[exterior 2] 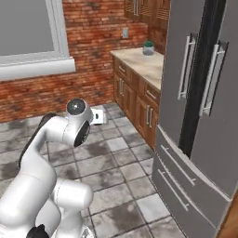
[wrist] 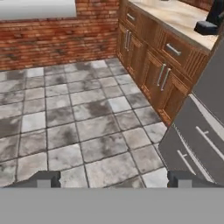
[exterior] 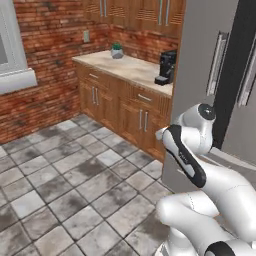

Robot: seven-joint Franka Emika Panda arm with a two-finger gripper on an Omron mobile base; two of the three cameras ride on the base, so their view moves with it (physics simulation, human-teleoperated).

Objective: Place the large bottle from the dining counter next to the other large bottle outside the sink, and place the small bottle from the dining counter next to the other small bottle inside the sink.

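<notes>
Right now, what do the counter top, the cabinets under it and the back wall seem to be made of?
The counter top looks like polished beige stone, pale and faintly mottled. The cabinets look like brown wood with a grain pattern and metal bar handles. The wall looks like rough red brick with visible mortar lines. All is rendered, so these are appearances only.

Floor (exterior: 65, 185): grey stone tiles, mottled dark in patches, running up to the brick wall and cabinet fronts.
Counter (exterior: 131, 69): beige stone top over wooden cabinets.
On the counter, far end: small potted plant (exterior: 117, 50).
On the counter, near end: black coffee machine (exterior: 166, 67), beside the grey fridge.
</notes>
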